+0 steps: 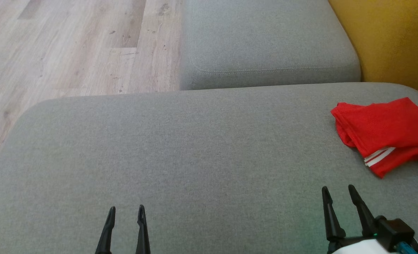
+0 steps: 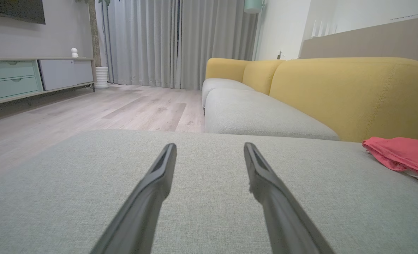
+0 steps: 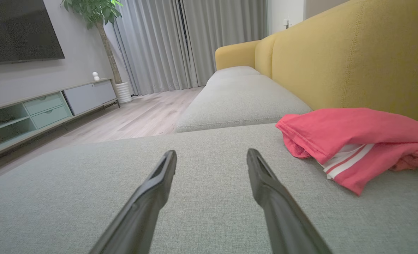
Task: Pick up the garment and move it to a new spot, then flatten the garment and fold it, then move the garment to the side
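Spread wide and empty, low over the grey cushion: left gripper, right gripper. Ahead and to the right of the right gripper, well apart from the left one: red garment, a loosely layered bundle with white stripes showing, near the cushion's edge by the yellow backrest. Fits either a fold finished and set aside, or a heap awaiting pickup; impossible to settle which, so no next move to name. Beyond the fingertips: a second grey cushion, pale wood floor, grey curtains, a low cabinet
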